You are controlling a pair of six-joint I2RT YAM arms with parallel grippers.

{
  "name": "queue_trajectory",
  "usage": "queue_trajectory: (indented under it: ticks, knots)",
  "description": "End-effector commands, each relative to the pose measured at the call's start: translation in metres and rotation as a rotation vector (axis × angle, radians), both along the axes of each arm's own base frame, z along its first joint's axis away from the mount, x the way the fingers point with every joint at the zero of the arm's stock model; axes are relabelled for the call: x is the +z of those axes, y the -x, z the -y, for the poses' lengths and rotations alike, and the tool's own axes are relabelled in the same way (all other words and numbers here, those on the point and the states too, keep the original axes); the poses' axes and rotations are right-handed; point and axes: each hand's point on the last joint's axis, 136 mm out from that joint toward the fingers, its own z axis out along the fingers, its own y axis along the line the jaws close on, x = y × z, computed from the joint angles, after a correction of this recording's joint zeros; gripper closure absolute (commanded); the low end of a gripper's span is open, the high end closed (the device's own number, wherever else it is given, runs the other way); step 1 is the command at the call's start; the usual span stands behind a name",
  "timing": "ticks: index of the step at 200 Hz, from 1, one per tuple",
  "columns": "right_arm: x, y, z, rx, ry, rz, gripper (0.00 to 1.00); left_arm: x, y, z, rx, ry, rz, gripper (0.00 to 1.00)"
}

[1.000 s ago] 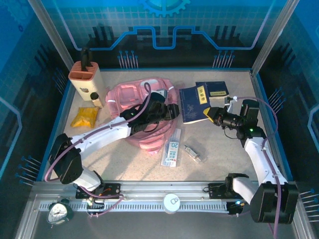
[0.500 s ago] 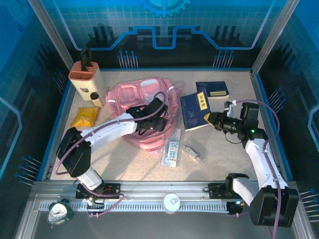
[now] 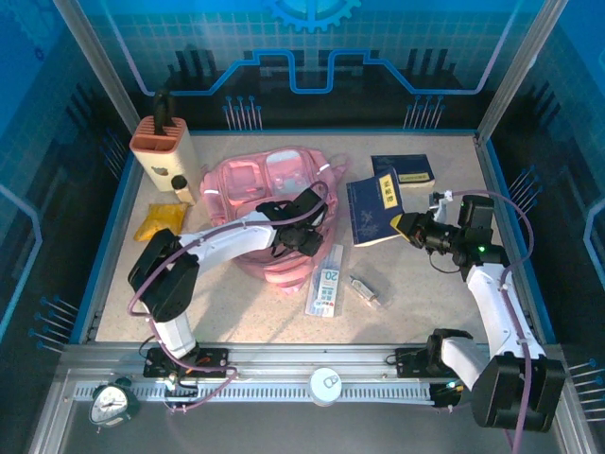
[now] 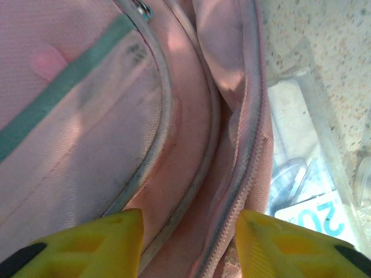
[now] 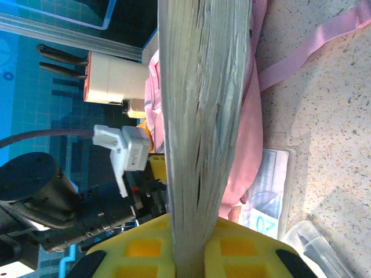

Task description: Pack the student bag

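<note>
The student bag [image 3: 255, 189] is a soft pink backpack lying flat at mid-table. My left gripper [image 3: 307, 227] rests on its right edge. In the left wrist view the yellow fingertips [image 4: 98, 240] stand apart, straddling the bag's [image 4: 87, 116] zipper rim [image 4: 246, 156], with the left gripper [image 4: 188, 243] open. My right gripper [image 3: 408, 227] is shut on a blue book [image 3: 373, 206], held tilted up to the right of the bag. The right wrist view shows the book's page edge [image 5: 203, 116] clamped in the right gripper [image 5: 188, 255].
A second blue book [image 3: 405, 170] lies at the back right. A clear ruler-set box [image 3: 326, 279] and a small clear case [image 3: 367, 291] lie in front of the bag. A tan knife block [image 3: 163, 142], a small bottle [image 3: 180, 189] and a yellow packet [image 3: 161, 222] stand at the left.
My left gripper slid toward the bag's front right edge and its jaws narrowed; the left elbow swung in toward the bag. The right gripper moved the book slightly toward the front.
</note>
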Motion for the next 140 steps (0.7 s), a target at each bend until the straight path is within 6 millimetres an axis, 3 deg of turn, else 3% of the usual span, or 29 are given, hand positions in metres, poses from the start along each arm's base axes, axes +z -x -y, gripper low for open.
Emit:
queue_trajectory:
  ticks: [1, 30, 54, 80, 140]
  knots:
    - [0.007, 0.000, 0.002, 0.016, 0.001, 0.040, 0.90, 0.002, -0.003, 0.011, -0.018, 0.036, -0.002, 0.59]
    - [0.004, 0.001, 0.002, 0.015, 0.001, 0.036, 0.90, 0.002, -0.004, 0.009, -0.016, 0.027, 0.011, 0.75]
    - [0.002, 0.003, 0.003, 0.018, 0.012, 0.031, 0.90, 0.017, -0.011, 0.003, -0.011, 0.004, 0.061, 0.84]
    - [0.003, 0.005, 0.002, 0.028, 0.012, 0.024, 0.89, 0.049, -0.020, -0.003, -0.008, -0.009, 0.146, 0.96]
    - [-0.010, 0.019, -0.010, 0.059, 0.050, -0.039, 0.90, 0.135, -0.042, -0.016, 0.015, -0.005, 0.364, 1.00]
